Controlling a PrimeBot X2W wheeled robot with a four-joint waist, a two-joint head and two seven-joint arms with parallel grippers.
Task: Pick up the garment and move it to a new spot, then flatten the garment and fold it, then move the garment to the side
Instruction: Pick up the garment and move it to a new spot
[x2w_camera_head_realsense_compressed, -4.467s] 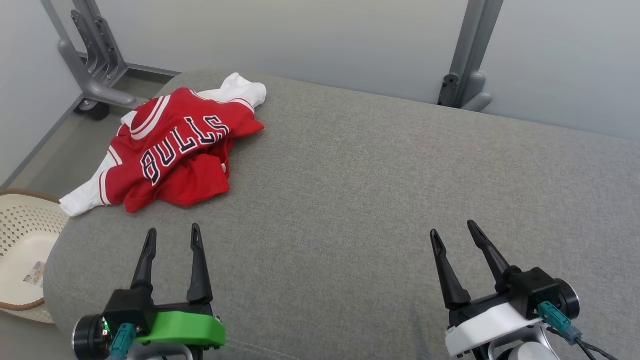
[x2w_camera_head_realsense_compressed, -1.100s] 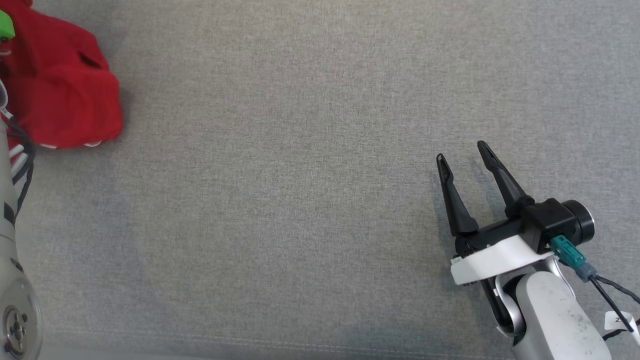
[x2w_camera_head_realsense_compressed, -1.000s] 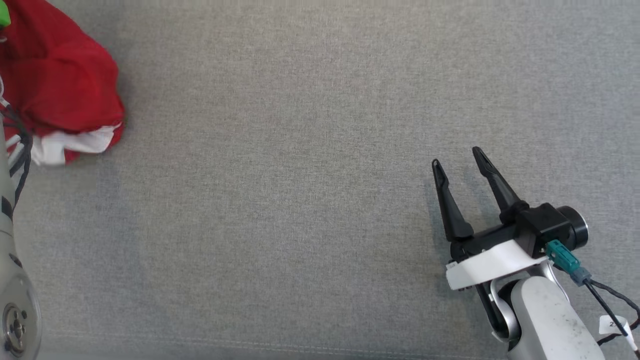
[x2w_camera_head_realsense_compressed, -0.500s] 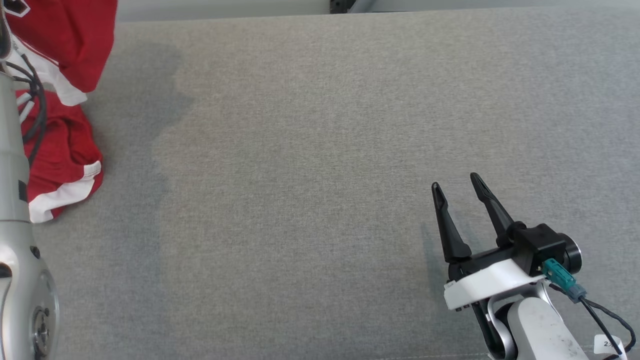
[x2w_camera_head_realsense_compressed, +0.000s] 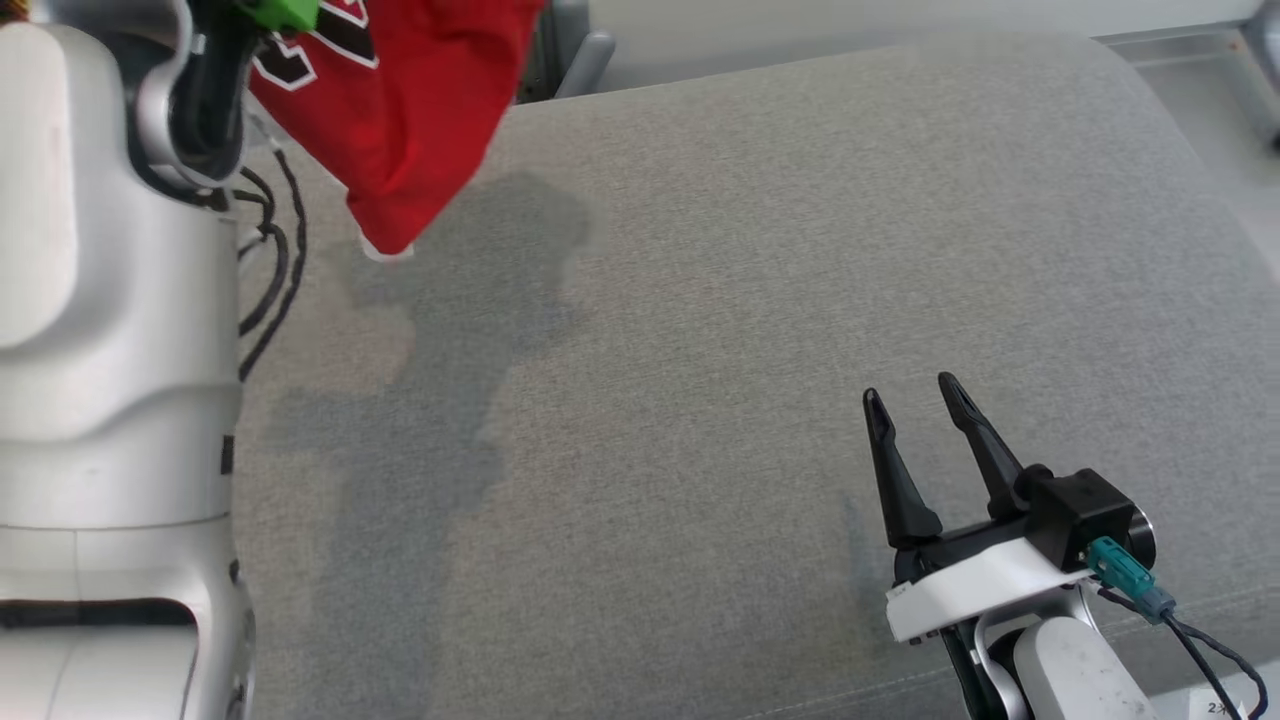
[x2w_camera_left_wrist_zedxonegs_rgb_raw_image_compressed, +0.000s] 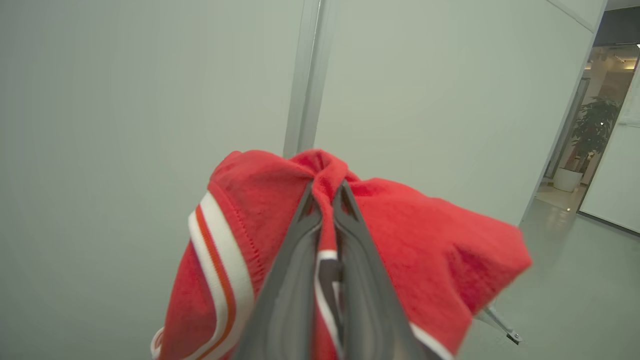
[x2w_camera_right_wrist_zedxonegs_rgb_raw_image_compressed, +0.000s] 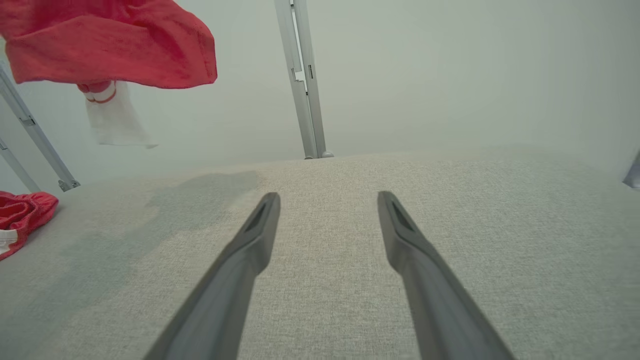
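Note:
The red jersey (x2w_camera_head_realsense_compressed: 400, 120) with white trim and dark lettering hangs in the air over the grey cushion (x2w_camera_head_realsense_compressed: 700, 350) at the upper left, casting a shadow below. My left gripper (x2w_camera_left_wrist_zedxonegs_rgb_raw_image_compressed: 326, 187) is shut on a bunched fold of the jersey (x2w_camera_left_wrist_zedxonegs_rgb_raw_image_compressed: 415, 250); its green mount (x2w_camera_head_realsense_compressed: 285, 12) sits at the top edge. From the right wrist the jersey (x2w_camera_right_wrist_zedxonegs_rgb_raw_image_compressed: 110, 40) hangs at the upper left with a white sleeve (x2w_camera_right_wrist_zedxonegs_rgb_raw_image_compressed: 115, 120) dangling. My right gripper (x2w_camera_head_realsense_compressed: 910, 400) rests low at the lower right, open and holding nothing, fingers (x2w_camera_right_wrist_zedxonegs_rgb_raw_image_compressed: 260, 225) spread over bare cushion.
A red cloth with white trim (x2w_camera_right_wrist_zedxonegs_rgb_raw_image_compressed: 20, 215) lies on the cushion's left edge; whether it belongs to the jersey is unclear. My pale left arm (x2w_camera_head_realsense_compressed: 110, 300) and black cables (x2w_camera_head_realsense_compressed: 270, 270) stand at the left. A grey post (x2w_camera_right_wrist_zedxonegs_rgb_raw_image_compressed: 300, 75) rises behind the cushion.
The head camera has shifted. The left gripper has lifted the jersey off the cushion, and it now hangs higher and further right. The right gripper stays open in about the same place.

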